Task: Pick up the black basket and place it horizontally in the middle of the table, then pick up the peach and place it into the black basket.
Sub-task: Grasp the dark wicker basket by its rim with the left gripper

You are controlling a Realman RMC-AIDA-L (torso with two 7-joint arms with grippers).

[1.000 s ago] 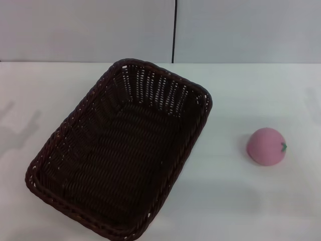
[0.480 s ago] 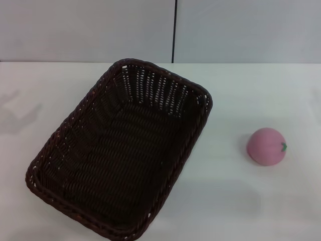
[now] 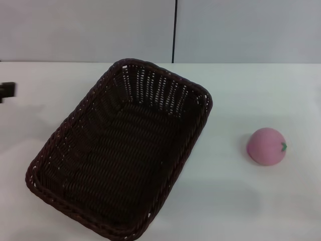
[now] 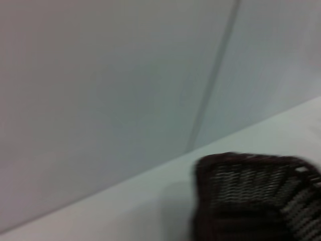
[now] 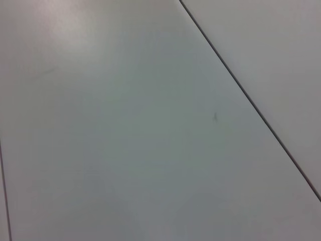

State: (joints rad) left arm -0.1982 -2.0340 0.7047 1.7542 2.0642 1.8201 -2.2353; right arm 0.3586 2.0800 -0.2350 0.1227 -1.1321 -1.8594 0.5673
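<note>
- Far left edge of your head view: a dark bit of the left gripper [image 3: 7,91] pokes in over the table [image 3: 251,201], well apart from the basket. You can't tell from this sliver if its fingers are apart or together.
- The black basket [image 3: 120,155] sits left of centre on the table, opening up and nothing inside it. Its long axis runs diagonally: 1 short end lies near you at the lower left, the other points away toward the upper right, near the back wall [image 3: 90,30].
- So it's skewed, not lying crosswise to you. The near-right corner reaches the bottom edge of the head view.
- Your left wrist camera catches 1 rounded corner of the black basket [image 4: 256,196], braided rim and open-weave side, resting on the table [image 4: 125,211] with the wall [image 4: 100,75] behind.
- The peach [image 3: 266,146] rests on the table to the right of the basket, well apart from it, green stem mark facing right.
- Right gripper: out of sight. Your right wrist camera gives only a plain pale surface with thin dark seams [image 5: 251,100].
</note>
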